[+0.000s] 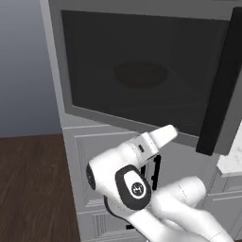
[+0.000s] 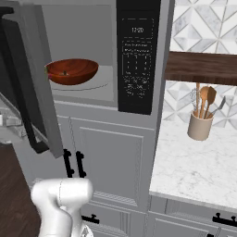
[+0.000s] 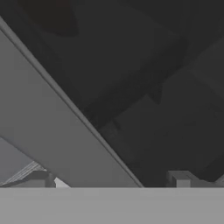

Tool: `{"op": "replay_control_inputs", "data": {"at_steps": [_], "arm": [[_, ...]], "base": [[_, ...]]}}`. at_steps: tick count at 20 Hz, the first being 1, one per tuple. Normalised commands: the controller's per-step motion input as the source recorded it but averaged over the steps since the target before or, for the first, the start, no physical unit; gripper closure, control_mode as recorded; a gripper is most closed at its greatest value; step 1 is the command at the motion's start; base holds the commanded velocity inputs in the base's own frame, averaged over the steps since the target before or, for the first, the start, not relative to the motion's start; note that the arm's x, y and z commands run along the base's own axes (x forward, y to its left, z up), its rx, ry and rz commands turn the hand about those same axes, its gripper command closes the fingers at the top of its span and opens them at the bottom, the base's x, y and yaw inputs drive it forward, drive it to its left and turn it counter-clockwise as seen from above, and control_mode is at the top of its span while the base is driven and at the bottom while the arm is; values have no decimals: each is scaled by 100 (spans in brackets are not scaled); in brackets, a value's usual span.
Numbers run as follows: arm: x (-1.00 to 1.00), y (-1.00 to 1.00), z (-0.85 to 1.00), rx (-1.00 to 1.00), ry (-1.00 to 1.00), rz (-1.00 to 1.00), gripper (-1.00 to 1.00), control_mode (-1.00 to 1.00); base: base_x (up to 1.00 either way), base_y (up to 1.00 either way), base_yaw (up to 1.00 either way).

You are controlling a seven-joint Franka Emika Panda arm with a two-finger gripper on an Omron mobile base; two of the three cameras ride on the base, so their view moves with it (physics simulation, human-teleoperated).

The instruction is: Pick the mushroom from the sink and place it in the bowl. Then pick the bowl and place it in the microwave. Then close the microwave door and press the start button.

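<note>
So the bowl (image 2: 72, 71) is already sat inside the microwave (image 2: 139, 55), on the pale turntable (image 2: 99, 83), and a tiny dark speck can be made out in it in the right base view, too small to be called the mushroom for sure. Through the tinted window in the left base view the bowl (image 1: 141, 74) is seen as a dim oval shape. The microwave door (image 1: 142, 71) is swung partway open, its long black handle (image 1: 222, 85) hanging at the free edge; in the right base view the door (image 2: 28, 78) is seen edge-on at the left of the cavity. The black keypad strip (image 2: 137, 60) is found right of the cavity.

The gripper (image 3: 109, 181) is spread wide with nothing held between the fingers (image 3: 180, 178), and it's pointed close up at the door's grey frame and dark glass. Off to the right, a utensil crock (image 2: 200, 126) with wooden spoons is parked on the marble counter (image 2: 194, 166), under a dark wood shelf (image 2: 203, 67)
</note>
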Motion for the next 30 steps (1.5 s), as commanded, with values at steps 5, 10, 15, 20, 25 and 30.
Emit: {"op": "replay_control_inputs", "data": {"at_steps": [5, 10, 15, 20, 25, 30], "arm": [[90, -53, 45, 0, 3, 34, -100, -100], [100, -38, 55, 4, 19, 31, -100, -100], [87, -8, 81, 4, 27, 22, -100, -100], [79, 0, 82, 4, 32, 15, -100, -100], [34, 2, 34, 1, 18, 7, -100, -100], [-77, 27, 10, 0, 0, 1, -100, -100]], "base": [[0, 0, 0], [0, 0, 0], [0, 0, 0], [0, 0, 0], [0, 0, 0], [0, 0, 0]]}}
